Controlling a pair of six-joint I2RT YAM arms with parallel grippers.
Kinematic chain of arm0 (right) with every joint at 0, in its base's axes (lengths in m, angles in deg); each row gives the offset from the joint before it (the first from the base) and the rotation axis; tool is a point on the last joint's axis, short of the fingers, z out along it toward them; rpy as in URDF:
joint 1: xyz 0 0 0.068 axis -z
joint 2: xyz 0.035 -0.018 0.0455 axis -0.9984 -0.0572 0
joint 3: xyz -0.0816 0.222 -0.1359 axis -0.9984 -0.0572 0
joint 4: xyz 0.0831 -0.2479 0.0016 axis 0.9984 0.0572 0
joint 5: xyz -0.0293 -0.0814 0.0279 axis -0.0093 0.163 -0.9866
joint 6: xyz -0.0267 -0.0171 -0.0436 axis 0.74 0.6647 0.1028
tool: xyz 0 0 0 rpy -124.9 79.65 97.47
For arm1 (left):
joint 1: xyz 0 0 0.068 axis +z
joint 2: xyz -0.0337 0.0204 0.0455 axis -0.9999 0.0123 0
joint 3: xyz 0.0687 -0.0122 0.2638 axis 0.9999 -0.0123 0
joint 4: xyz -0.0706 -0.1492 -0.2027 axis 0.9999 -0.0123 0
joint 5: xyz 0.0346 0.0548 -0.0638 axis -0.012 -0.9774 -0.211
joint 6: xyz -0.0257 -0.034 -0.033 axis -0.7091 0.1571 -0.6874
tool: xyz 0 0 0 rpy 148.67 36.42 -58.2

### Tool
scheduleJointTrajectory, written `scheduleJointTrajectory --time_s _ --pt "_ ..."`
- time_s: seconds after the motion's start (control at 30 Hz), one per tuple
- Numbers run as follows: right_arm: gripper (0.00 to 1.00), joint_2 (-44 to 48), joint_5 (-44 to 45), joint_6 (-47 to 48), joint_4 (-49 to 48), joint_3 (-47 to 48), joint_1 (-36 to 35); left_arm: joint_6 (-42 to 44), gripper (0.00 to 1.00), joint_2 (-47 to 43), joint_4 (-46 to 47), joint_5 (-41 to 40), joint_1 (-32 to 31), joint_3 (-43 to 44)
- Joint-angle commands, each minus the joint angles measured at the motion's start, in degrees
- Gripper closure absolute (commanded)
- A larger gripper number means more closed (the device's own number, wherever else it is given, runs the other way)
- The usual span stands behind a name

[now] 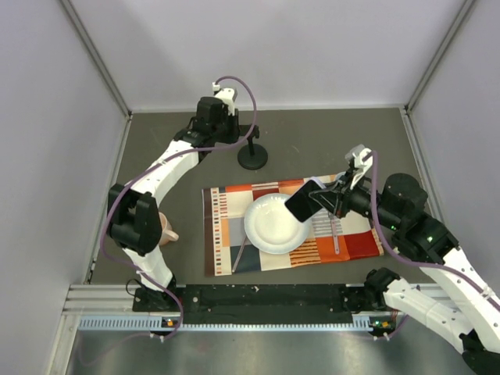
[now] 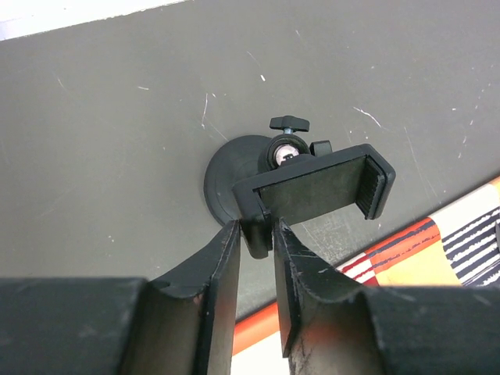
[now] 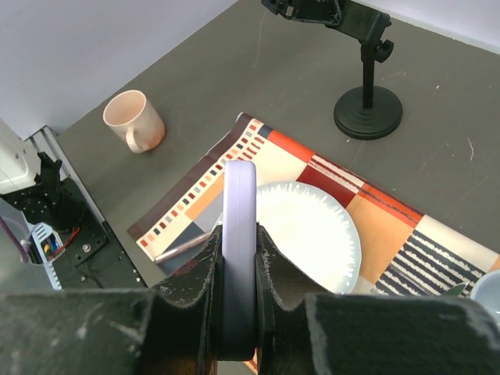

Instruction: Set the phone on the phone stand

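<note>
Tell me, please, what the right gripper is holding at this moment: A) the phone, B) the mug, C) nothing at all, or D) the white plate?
A: the right wrist view shows the phone standing on edge, its pale rim facing the camera, pinched between the two fingers of the right gripper.

Lab: white-walled robot enclosure (image 1: 273, 47)

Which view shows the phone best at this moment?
Top external: the phone shows most of its dark face, held in the right gripper above the plate. Right wrist shows only its pale edge; left wrist does not show it.
</note>
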Motion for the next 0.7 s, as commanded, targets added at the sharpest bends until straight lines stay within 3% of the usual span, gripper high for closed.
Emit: scheduleJointTrajectory --time_s 0.0,0.07,0.2,0.5,0.6,0.67 --pt "1.00 -0.47 -1.06 0.35 -7.90 2.09 -0.14 0.18 0.68 -0.03 2.03 0.11 0.11 2.09" --pt "1.00 -0.65 -1.32 0.27 -8.08 2.09 -0.14 0.09 0.63 -0.12 2.02 -0.24 0.11 1.92" --pt "1.00 -0.74 -1.41 0.09 -8.43 2.01 -0.14 0.18 0.63 -0.73 2.29 -0.42 0.20 1.83" --pt "1.00 -1.35 -1.76 0.18 -8.60 1.74 -0.22 -0.26 0.72 -0.73 2.73 0.81 0.73 1.74" --pt "1.00 -2.41 -2.02 0.35 -8.87 2.00 -0.14 -0.08 0.83 -0.64 3.16 0.82 0.73 1.83" --pt "1.00 -4.69 -2.02 1.23 -8.78 2.88 -0.14 0.44 0.96 -0.64 3.61 0.91 0.73 1.83"
